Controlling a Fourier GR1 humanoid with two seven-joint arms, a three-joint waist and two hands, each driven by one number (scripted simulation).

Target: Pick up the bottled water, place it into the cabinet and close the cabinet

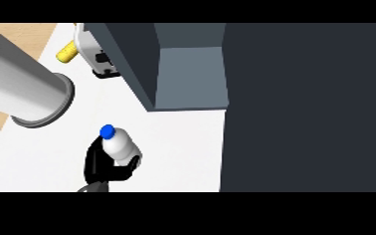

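Grasping the bottle [119, 147] at lower left of the frame, the hand [99, 165] curls round its base; a tilt could knock it against the cabinet [189, 77] edge above.

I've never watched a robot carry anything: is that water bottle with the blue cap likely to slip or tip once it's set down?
The bottle looks smooth and rounded, so it may slide within the hand curled round it. Tall and narrow under its blue cap, it could tip if set down tilted, then probably roll.
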